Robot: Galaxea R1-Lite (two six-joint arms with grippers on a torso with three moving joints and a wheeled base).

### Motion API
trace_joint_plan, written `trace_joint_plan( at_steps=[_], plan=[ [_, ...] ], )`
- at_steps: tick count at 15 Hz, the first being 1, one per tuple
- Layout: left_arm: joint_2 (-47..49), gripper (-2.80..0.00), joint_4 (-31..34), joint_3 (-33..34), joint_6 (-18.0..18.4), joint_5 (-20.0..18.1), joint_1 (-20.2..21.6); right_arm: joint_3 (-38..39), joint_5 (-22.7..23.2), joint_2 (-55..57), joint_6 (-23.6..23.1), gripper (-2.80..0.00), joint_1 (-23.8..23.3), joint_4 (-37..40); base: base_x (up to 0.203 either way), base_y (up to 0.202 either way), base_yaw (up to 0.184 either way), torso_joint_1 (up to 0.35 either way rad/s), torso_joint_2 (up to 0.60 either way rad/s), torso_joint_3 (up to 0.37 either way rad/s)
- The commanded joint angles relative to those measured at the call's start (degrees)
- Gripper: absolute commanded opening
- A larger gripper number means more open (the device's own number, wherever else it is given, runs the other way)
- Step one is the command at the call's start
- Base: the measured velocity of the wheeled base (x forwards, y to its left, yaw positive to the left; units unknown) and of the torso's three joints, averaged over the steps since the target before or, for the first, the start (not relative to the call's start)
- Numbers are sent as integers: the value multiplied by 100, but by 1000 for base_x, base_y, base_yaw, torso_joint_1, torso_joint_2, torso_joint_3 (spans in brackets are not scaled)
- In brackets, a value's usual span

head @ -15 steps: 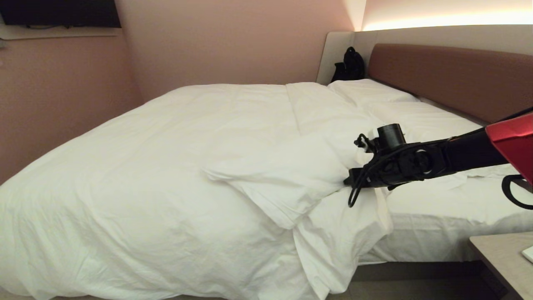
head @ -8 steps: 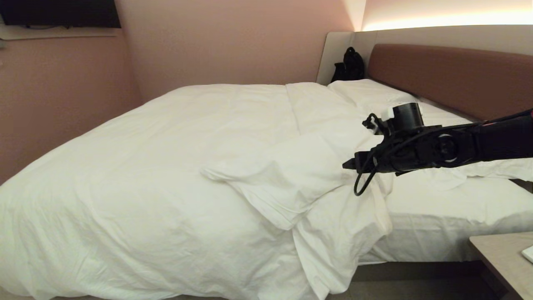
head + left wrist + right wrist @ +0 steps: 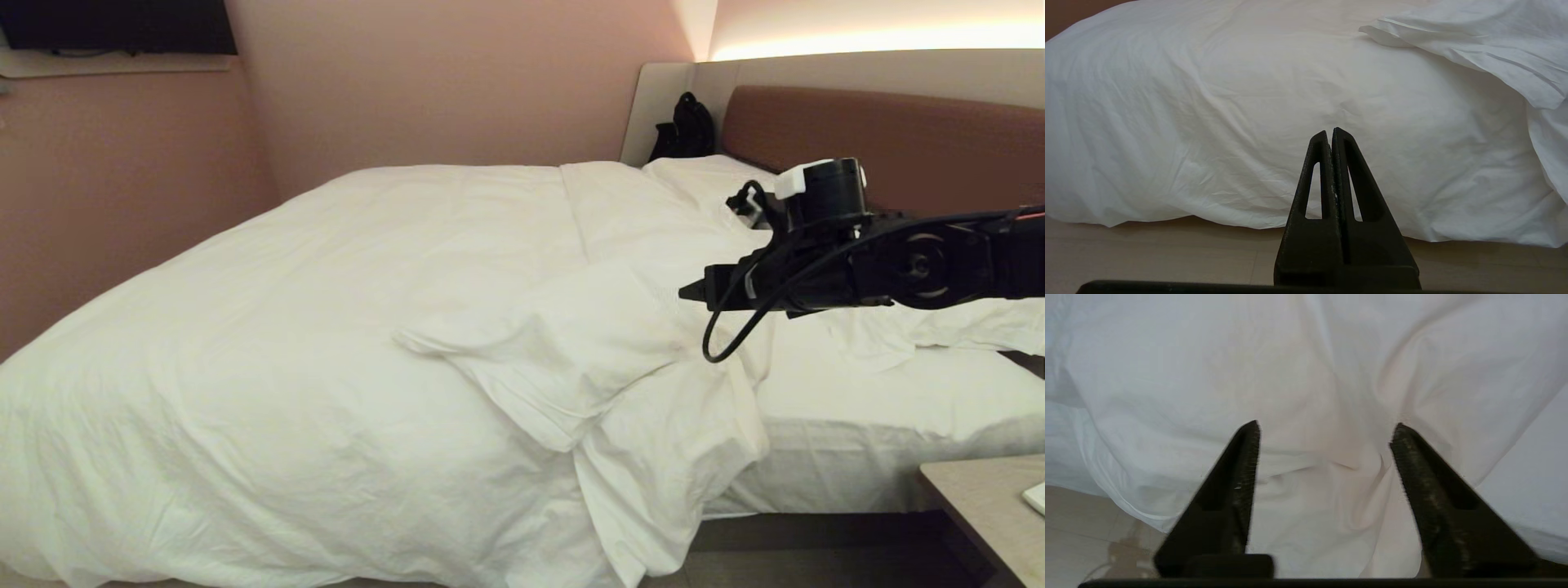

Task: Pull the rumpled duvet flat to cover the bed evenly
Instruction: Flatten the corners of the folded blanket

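The puffy white duvet (image 3: 326,327) covers most of the bed (image 3: 857,457), with its near corner folded back in a rumpled flap (image 3: 555,351) that leaves the white sheet bare toward the headboard. My right gripper (image 3: 687,291) hovers just above that flap, pointing left along the bed. In the right wrist view the right gripper (image 3: 1327,426) is open, with wrinkled duvet cloth (image 3: 1331,375) beyond the tips and nothing between them. My left gripper (image 3: 1331,131) is shut and empty, low beside the bed, facing the duvet's hanging side (image 3: 1229,122); it is outside the head view.
Flat white pillows (image 3: 718,180) lie against the reddish-brown headboard (image 3: 882,155). A black bag (image 3: 686,126) sits in the far corner. A bedside table's corner (image 3: 980,506) juts in at the near right. A dark screen (image 3: 114,24) hangs on the left wall. Tan floor (image 3: 1167,253) runs under the duvet's hem.
My right arm has lifted off the folded flap and drawn slightly back toward the headboard. The duvet lies nearly as it did. The left gripper stays put.
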Motion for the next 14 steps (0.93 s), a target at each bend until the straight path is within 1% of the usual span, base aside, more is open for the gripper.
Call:
trace_joint_plan(
  at_steps=[1, 3, 8, 11, 14],
  plan=[
    [0, -280, -2, 5, -8, 3, 2, -9, 1, -61, 20, -280, 13, -127, 0, 0, 0, 0, 0, 0],
    [0, -280, -2, 4, -2, 3, 2, 7, 0, -46, 12, -280, 13, -298, 0, 0, 0, 0, 0, 0],
    [0, -280, -2, 5, -10, 3, 2, -97, 45, 102, 12, -280, 13, -401, 0, 0, 0, 0, 0, 0],
    [0, -280, -2, -3, -5, 3, 2, -342, 69, 485, -3, -280, 13, -660, 0, 0, 0, 0, 0, 0],
    [0, -280, -2, 5, -9, 3, 2, -722, 70, 813, -4, -280, 13, -683, 0, 0, 0, 0, 0, 0]
  ],
)
